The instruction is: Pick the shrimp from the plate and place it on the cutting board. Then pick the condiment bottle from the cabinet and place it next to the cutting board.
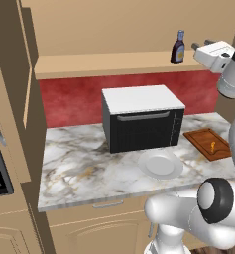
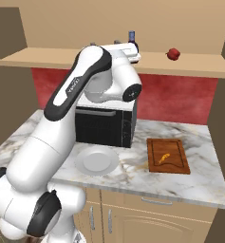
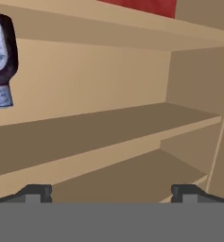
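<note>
The gripper [image 3: 108,193] stood with fingers spread wide, holding nothing, raised to shelf height in front of the cabinet [image 1: 109,64]; the condiment bottle [image 1: 178,47] stood upright on the shelf board, some way beyond the hand and untouched; the shrimp [image 2: 164,158] lay on the cutting board [image 2: 167,155]; the plate [image 1: 160,163] sat bare on the counter [image 1: 79,168], before the oven [image 1: 141,119].
</note>
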